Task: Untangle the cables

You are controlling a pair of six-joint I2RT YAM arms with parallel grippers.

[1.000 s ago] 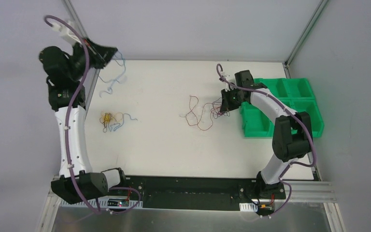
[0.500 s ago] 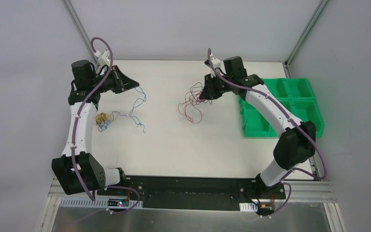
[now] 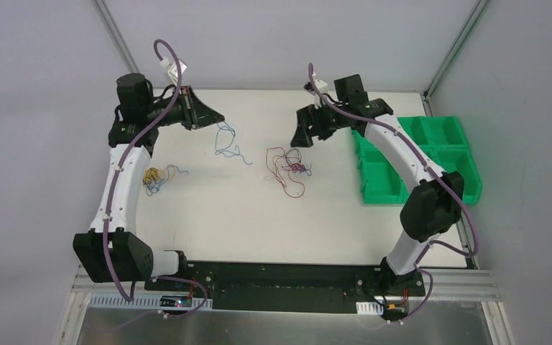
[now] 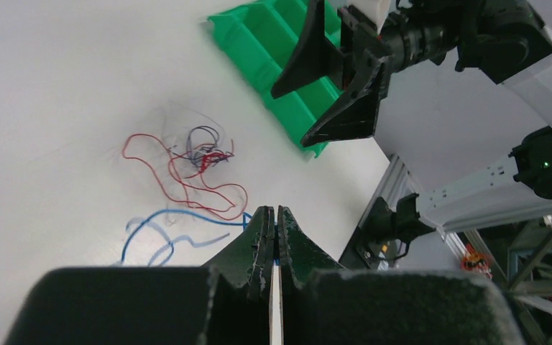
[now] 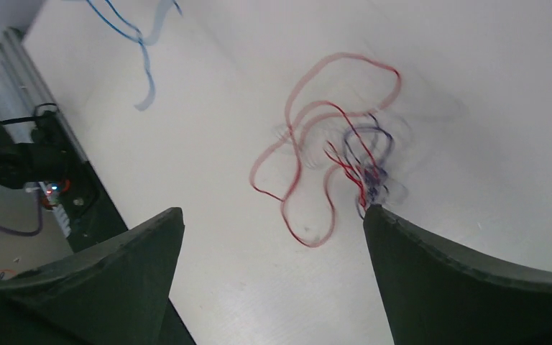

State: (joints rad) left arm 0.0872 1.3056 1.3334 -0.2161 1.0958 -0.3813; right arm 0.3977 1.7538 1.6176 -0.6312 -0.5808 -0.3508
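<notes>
My left gripper (image 3: 218, 117) (image 4: 273, 210) is shut on a thin blue cable (image 3: 226, 141) (image 4: 176, 215), which trails down from its tips over the back left of the table. A red and dark purple cable bundle (image 3: 287, 165) (image 5: 334, 162) (image 4: 190, 169) lies loose on the white table near the middle. Just beyond and above it, my right gripper (image 3: 303, 136) (image 5: 273, 209) hangs wide open with nothing between its fingers. A small yellow and blue bundle (image 3: 156, 178) lies at the left, apart from both grippers.
Green bins (image 3: 417, 154) (image 4: 280, 43) stand at the table's right edge, under the right arm. A metal frame post (image 3: 115, 36) rises behind the left arm. The black base rail (image 3: 280, 277) runs along the near edge.
My right gripper lifted the red-purple bundle leftward, then opened and dropped it on the table. My left gripper carried the blue cable rightward, away from the yellow bundle.
</notes>
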